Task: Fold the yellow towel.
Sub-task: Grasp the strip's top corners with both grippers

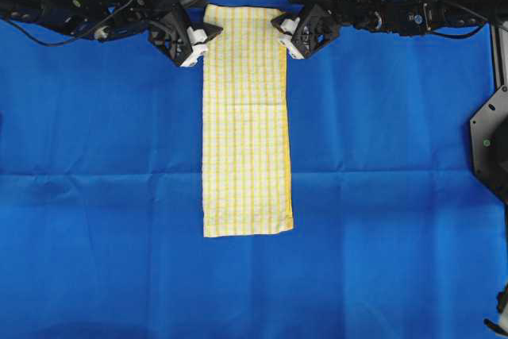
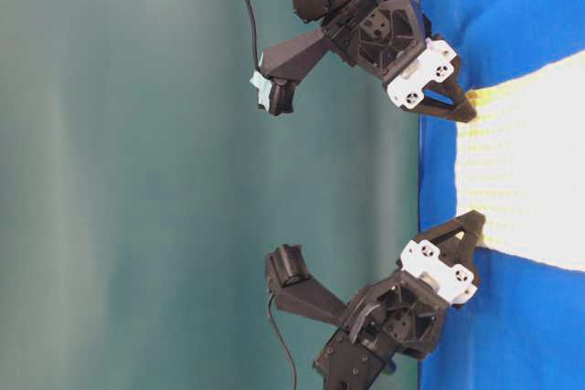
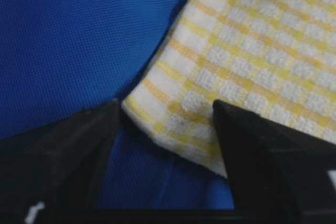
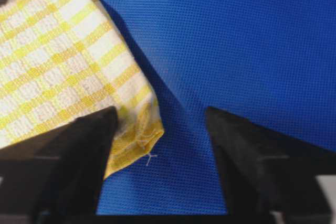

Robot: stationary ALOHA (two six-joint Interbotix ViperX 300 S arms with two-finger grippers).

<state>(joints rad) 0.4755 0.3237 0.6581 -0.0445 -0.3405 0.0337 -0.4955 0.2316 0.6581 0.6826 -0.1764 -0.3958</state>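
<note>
Your bench under a plain blue sheet (image 1: 95, 196), lightly creased, yellow towel (image 1: 244, 132) flat on it, folded to a long narrow strip, hem on its right edge

Yellow towel (image 1: 246, 121) flat on blue sheet (image 1: 95, 196), both tools at top corners

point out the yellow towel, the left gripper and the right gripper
yellow towel (image 1: 246, 125), overhead view, middle of the checked cloth
left gripper (image 1: 200, 44), overhead view, between its fingertips at the towel's top left corner
right gripper (image 1: 287, 37), overhead view, between its fingertips at the towel's top right corner
</note>
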